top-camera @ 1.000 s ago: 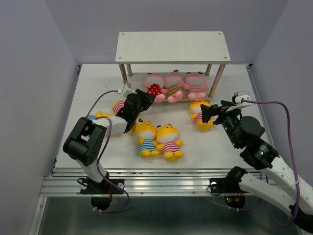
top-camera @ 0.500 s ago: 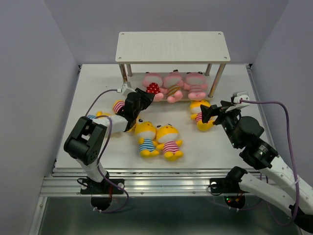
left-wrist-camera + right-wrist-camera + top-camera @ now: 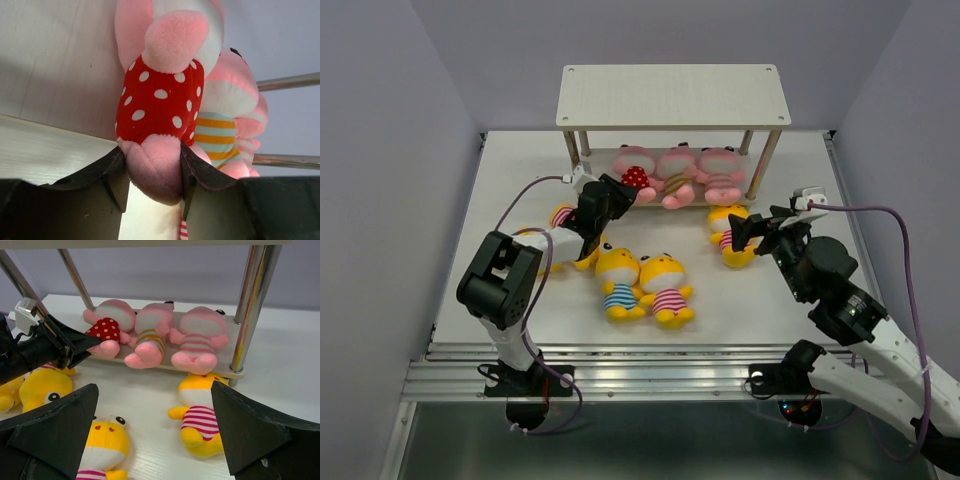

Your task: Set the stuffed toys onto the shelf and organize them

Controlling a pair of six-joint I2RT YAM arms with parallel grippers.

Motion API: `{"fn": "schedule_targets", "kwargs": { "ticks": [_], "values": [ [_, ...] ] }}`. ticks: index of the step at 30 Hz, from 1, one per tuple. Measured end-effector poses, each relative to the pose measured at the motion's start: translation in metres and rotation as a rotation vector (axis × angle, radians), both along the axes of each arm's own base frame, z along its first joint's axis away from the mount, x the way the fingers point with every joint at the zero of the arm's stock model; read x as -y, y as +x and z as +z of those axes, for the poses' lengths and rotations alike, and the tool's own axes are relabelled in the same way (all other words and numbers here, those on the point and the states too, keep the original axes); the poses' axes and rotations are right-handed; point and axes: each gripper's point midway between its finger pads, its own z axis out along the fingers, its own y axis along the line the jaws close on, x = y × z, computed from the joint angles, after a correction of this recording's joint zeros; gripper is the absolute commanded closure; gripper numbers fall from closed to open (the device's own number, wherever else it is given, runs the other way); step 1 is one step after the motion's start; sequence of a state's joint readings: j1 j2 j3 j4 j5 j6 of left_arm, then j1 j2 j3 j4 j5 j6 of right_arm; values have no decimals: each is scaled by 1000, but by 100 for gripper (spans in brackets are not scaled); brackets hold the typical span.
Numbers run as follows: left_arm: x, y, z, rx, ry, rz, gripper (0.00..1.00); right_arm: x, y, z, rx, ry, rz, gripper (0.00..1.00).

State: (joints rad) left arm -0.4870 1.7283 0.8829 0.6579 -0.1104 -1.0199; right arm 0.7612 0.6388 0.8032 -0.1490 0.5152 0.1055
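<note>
— Neighbours first. The left gripper (image 3: 151, 155) is up at the left end of the shelf (image 3: 673, 97), its dark fingers (image 3: 112, 175) pinched around one foot of the red-dotted pink toy (image 3: 160, 102). That toy lies on the lower board, feet toward the arms.

— And it's packed in tight! Pressed against it is the orange-and-teal-striped pink toy (image 3: 148, 337), then the pink-striped pink toy (image 3: 196, 345). All three lie on their backs in a row on the lower tier, between the legs.

— What about the right side?

— The right gripper (image 3: 756, 232) hangs with its jaws spread wide, gripping nothing. It's well above the yellow toy in pink stripes (image 3: 730, 242), which lies on the white table (image 3: 510, 180) right in front of the shelf's right front leg (image 3: 250, 305).

— Mid-table, two more lie side by side and touching: the blue-striped yellow toy (image 3: 618, 283) and the pink-striped yellow toy (image 3: 667, 291). The half-hidden yellow toy (image 3: 42, 387) sits tucked under the left arm, so I can't make out much of it.

— Materials, quickly?

— Soft, short-piled plush with big round heads and stubby limbs. The boards are pale wood grain, rectangular, and the top one has a small fastener at each corner. The legs are thin shiny metal tubes. The table is white with a faint grain, and a purple cable (image 3: 880, 212) loops off the right wrist.
</note>
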Motion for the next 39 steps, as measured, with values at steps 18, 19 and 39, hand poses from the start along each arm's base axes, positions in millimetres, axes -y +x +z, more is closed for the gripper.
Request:
{"fn": "schedule_targets", "kwargs": {
  "ticks": [18, 19, 39],
  "values": [
    [-16, -10, 5, -27, 65, 38, 21, -7, 4, -9, -26, -20, 15, 0],
    [-17, -11, 7, -27, 68, 41, 21, -8, 4, -9, -26, -19, 15, 0],
    [-33, -37, 30, -35, 118, 49, 1, -17, 8, -21, -68, -33, 36, 0]
  ]
}}
